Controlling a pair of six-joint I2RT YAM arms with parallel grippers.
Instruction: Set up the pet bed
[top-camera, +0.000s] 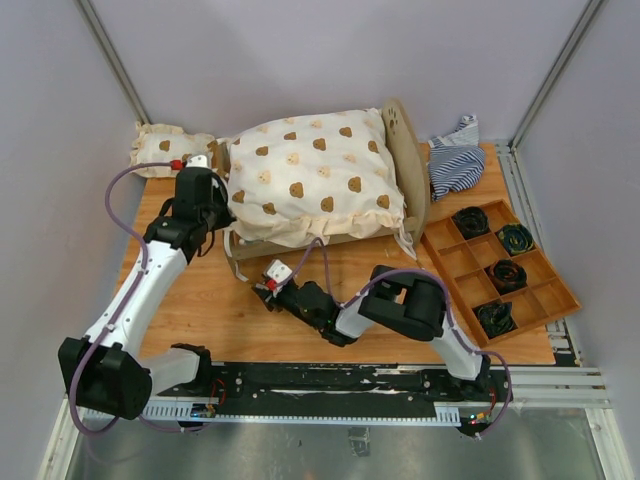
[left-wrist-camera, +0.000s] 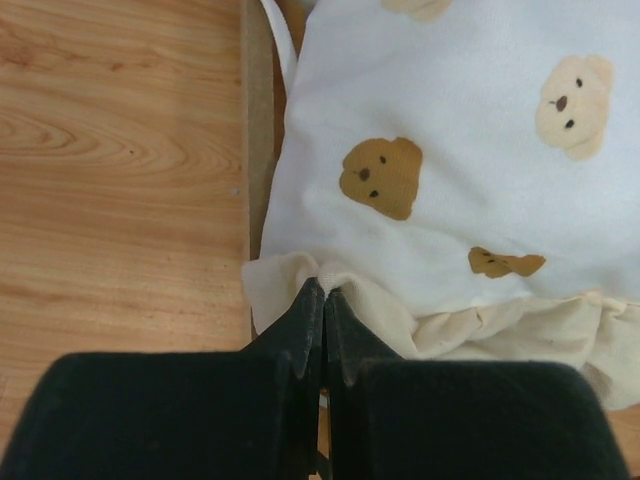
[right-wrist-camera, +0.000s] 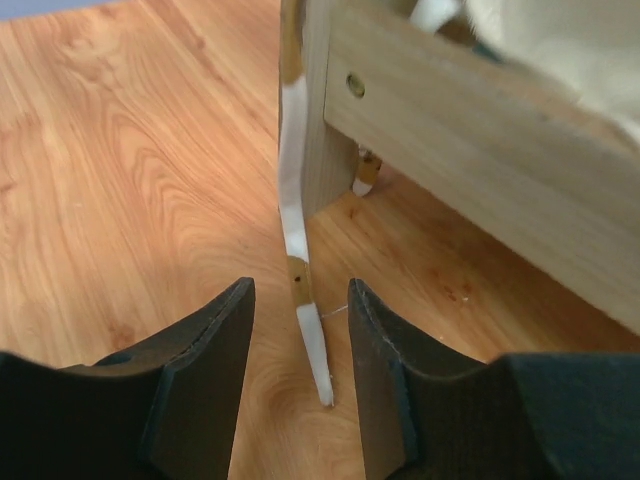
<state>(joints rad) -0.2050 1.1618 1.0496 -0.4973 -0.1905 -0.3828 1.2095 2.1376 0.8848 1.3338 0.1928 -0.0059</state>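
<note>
Overhead from behind; wrists close (shared: pet bed)

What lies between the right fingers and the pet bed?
A white-and-tan ribbon hanging by the pet bed, over bare table, in the right wrist view.

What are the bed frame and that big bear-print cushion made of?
The pet bed frame looks like pale unfinished wood, with visible grain and a drilled hole. The cushion seems cream cotton-like fabric, printed with bears, frilled at its edge.
</note>
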